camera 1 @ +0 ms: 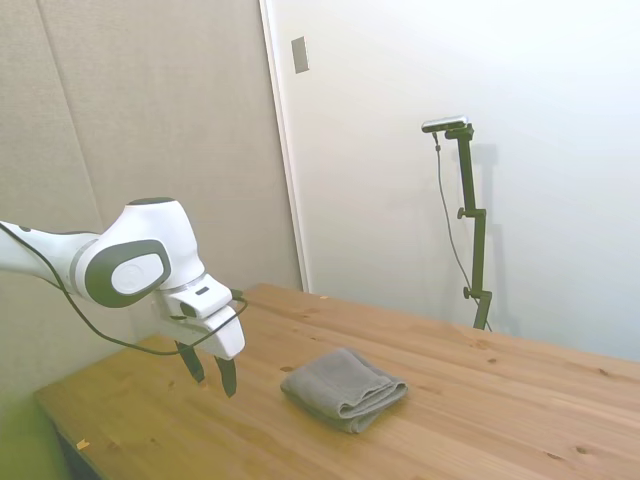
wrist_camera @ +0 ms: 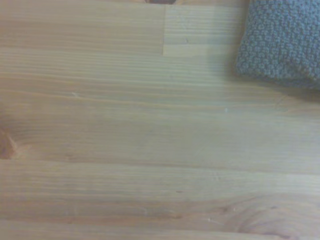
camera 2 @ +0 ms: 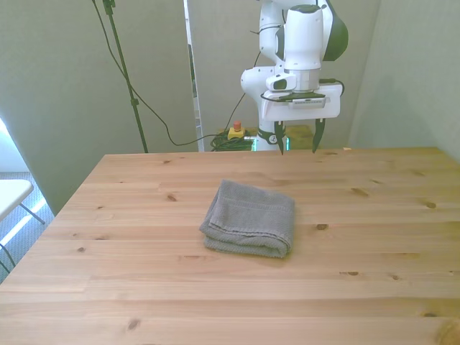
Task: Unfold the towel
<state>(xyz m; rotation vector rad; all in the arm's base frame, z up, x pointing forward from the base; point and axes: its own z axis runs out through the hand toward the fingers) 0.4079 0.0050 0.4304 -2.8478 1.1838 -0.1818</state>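
The gray towel lies folded in thick layers near the middle of the wooden table; it also shows in the side view as a folded towel. My gripper hangs open above the table's far edge, behind the towel and slightly toward the front view's right, with nothing between its fingers. In the side view the gripper is left of the towel, a short way above the wood. The wrist view catches one corner of the towel over bare planks.
Cables and a small yellow box with a red button lie by my base behind the table. A white panel wall stands behind the table in the side view.
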